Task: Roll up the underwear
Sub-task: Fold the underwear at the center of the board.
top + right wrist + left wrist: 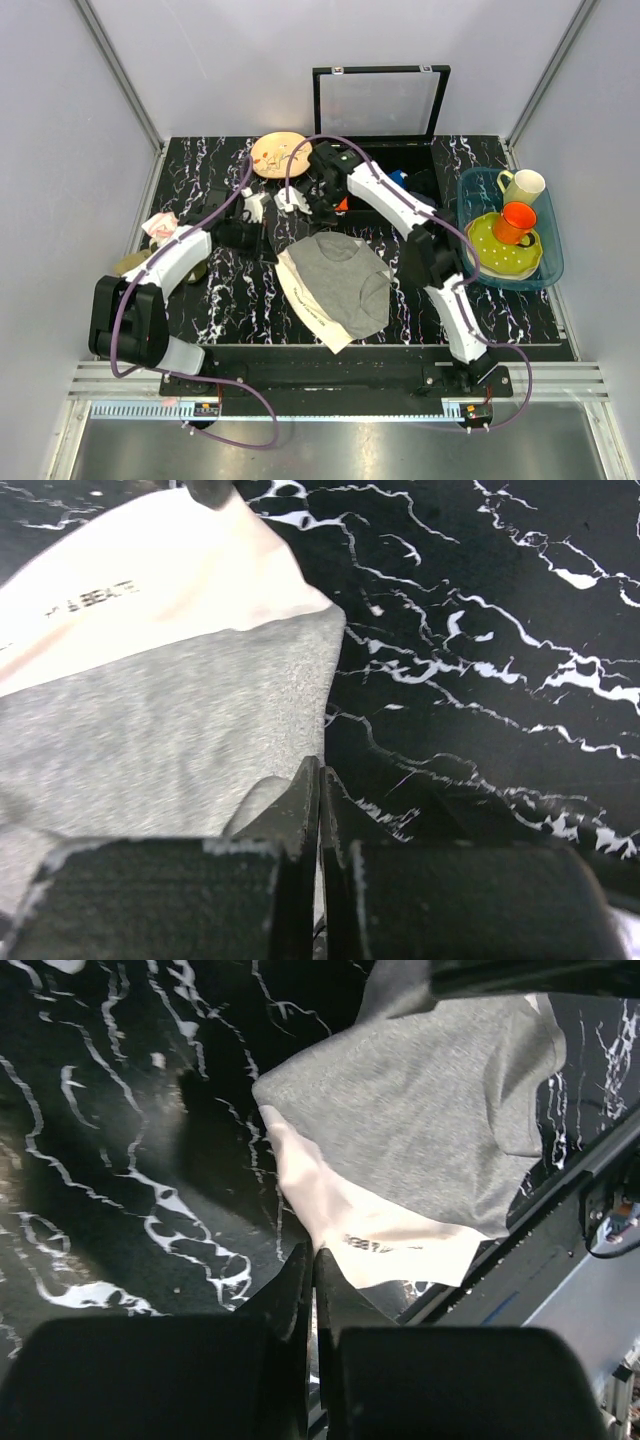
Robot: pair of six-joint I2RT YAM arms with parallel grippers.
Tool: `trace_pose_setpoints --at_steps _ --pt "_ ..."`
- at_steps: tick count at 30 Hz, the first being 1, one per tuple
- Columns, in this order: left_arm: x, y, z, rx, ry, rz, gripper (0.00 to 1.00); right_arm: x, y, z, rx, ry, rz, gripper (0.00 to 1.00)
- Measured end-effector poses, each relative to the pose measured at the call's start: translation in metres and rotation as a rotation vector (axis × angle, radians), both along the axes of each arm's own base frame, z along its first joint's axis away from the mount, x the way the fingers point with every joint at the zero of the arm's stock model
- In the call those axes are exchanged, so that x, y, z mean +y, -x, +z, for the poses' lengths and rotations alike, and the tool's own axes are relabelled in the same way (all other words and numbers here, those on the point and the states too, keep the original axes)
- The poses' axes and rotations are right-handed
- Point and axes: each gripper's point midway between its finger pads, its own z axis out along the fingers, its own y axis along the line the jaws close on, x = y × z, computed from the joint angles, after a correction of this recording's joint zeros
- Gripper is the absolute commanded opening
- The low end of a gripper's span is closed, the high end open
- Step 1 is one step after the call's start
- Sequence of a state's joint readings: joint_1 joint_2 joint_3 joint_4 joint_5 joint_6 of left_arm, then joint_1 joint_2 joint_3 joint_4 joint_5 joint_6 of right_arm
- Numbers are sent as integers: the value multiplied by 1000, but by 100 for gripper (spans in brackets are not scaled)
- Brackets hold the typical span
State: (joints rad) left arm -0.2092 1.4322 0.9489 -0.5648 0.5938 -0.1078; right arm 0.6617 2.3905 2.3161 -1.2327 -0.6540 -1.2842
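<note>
The underwear (345,285) is a grey cloth with a cream edge, spread on the black marbled table in the middle. My left gripper (280,250) is shut, pinching the cream corner at the cloth's left end; the left wrist view shows the cream edge (350,1230) narrowing into the fingertips of the left gripper (313,1252). My right gripper (322,232) is shut on the grey far corner; in the right wrist view the grey cloth (150,730) runs up to the tips of the right gripper (319,765). The two grippers are close together at the cloth's far edge.
A blue basket (478,190) with mugs and a green plate stands at the right. A black bin (425,165) with a raised lid is at the back. A wooden plate (278,155) lies at the back left. A pink-and-white cloth (160,228) and an olive cloth (130,263) lie at the left.
</note>
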Motion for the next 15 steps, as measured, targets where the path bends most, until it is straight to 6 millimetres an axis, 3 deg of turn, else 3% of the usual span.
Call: trace_pose_setpoints --at_steps 3,8,15 --pt "-10 9 0 28 10 -23 0 -12 16 20 -6 -12 -9 0" --pt "-26 23 -2 60 13 -61 0 -38 47 32 -10 -11 -18 0" --pt "-51 55 -2 97 6 -137 0 -75 88 14 23 29 -40 0"
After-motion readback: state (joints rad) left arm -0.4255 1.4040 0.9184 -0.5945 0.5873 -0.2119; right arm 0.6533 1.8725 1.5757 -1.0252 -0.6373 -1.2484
